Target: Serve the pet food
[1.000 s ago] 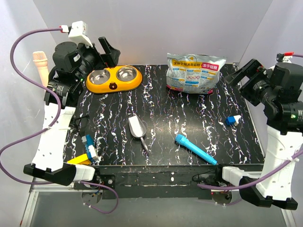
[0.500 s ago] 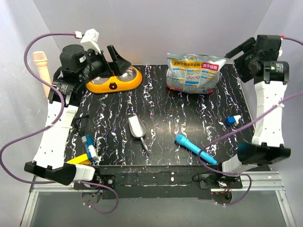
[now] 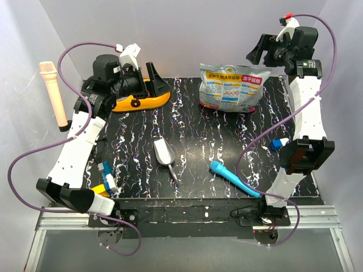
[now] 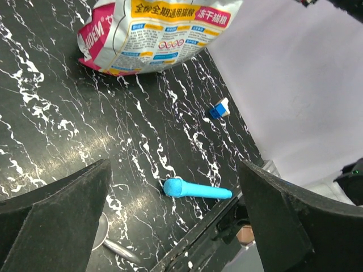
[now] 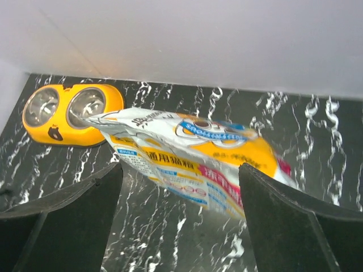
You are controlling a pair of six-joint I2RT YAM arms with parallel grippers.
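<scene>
The left end effector [image 3: 150,78] is held released over the bowl [image 3: 142,101] at 10 o'clock, the right end effector [image 3: 262,50] likewise near the pouch [image 3: 233,86] at 1 o'clock.

Both arms extended high, forward — left gripper [image 3: 152,79] jaws spread wide, right gripper [image 3: 262,51] likewise.
</scene>
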